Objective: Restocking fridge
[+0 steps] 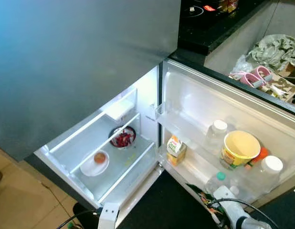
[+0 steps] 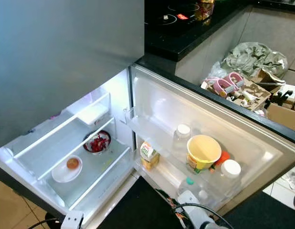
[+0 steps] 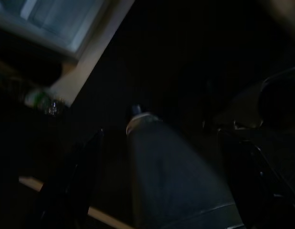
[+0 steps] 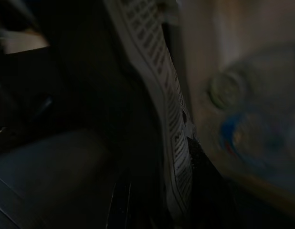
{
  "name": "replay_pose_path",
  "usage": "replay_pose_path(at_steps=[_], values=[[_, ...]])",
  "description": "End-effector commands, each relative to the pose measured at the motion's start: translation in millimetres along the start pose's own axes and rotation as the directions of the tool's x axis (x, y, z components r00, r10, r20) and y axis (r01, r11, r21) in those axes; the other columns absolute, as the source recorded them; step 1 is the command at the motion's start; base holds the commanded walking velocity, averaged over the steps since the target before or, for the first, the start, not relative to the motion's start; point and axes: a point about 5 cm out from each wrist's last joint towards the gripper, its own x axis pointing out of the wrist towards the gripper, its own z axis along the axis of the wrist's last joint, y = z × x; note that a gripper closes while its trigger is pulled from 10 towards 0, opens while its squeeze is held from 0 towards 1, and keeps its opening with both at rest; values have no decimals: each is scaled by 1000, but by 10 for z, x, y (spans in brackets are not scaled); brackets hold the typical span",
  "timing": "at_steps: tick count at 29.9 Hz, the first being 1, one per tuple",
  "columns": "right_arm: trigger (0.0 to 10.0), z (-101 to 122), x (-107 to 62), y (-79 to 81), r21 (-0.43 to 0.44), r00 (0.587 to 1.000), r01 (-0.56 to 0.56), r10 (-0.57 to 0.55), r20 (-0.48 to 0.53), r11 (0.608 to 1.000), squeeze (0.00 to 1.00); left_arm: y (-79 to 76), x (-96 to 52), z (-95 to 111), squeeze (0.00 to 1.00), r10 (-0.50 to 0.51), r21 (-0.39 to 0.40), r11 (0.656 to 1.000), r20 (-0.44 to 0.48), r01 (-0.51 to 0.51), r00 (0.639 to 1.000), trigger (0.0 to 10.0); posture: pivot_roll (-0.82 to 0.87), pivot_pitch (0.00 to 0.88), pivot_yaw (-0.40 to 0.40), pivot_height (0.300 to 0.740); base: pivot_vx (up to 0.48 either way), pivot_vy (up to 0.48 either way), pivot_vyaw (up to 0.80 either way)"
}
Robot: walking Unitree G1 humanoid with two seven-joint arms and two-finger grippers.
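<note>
From the left eye, the fridge [image 1: 114, 157] stands open below the camera, its lit lower compartment showing glass shelves. On the shelf sits a dark bowl of red food [image 1: 122, 137], and nearer the front a white plate with an orange-brown item [image 1: 96, 162]. The open door [image 1: 224, 109] swings out to the robot's right; its rack holds a small juice carton [image 1: 175, 149], a yellow tub [image 1: 240, 148] and several clear bottles with white caps [image 1: 216, 131], plus one with a green cap [image 1: 219, 177] lower down. Behind the door runs a black surface [image 1: 205, 28] carrying a cooktop. Beyond it on the floor lie cardboard boxes, pink sandals [image 1: 255, 76] and a crumpled grey-green bag [image 1: 274, 47]. The floor at lower left is tan tile.

The right eye gives the same scene shifted: the cooktop [image 2: 178, 14] with a red indicator is clearer, and more cardboard boxes [image 2: 281, 112] show at the far right.

The left wrist view is very dark. The fridge's pale edge [image 3: 85, 57] and a green-capped bottle [image 3: 40, 98] can be made out; whether the left claw is released or clenched cannot be told.

The right wrist view is dark and blurred. A pale ribbed strip [image 4: 162, 105] runs beside a blurry bottle with a blue label [image 4: 247, 129]; the right claw's state cannot be told.
</note>
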Motion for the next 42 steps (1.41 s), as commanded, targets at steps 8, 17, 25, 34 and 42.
replay_pose_path(at_steps=[8, 17, 25, 34, 42], values=[[10000, 727, 21, 78, -142, 911, -242, 275, 307, 960, 0, 42, -38, -132, 0, 13, -20, 1000, -37, -13, 999, 10000, -70, 81, 23, 740, 0, 0, 0], [10000, 1530, -354, -69, -264, 632, -370, 450, 631, 891, 0, 35, -24, 1, 0, -9, -36, 999, 50, 11, 999, 10000, -65, 86, 14, 740, 0, 0, 0], [10000, 1898, -618, -465, -167, 578, -225, 269, 770, 960, 0, 25, 2, 138, 0, -16, -16, 1000, 86, 18, 996, 10000, -65, 80, 11, 740, 0, 0, 0], [10000, 2110, -926, -631, -150, 487, -242, 253, 836, 959, 0, 22, 4, 153, 0, -20, -9, 1000, 91, 21, 996, 10000, -67, 77, 12, 740, 0, 0, -589], [10000, 2307, -1120, -615, -198, 441, -209, 273, 855, 958, 0, -7, 1, 83, 0, -30, -6, 1000, 69, 30, 997, 10000, -72, 75, 8, 740, 0, 0, -566]])
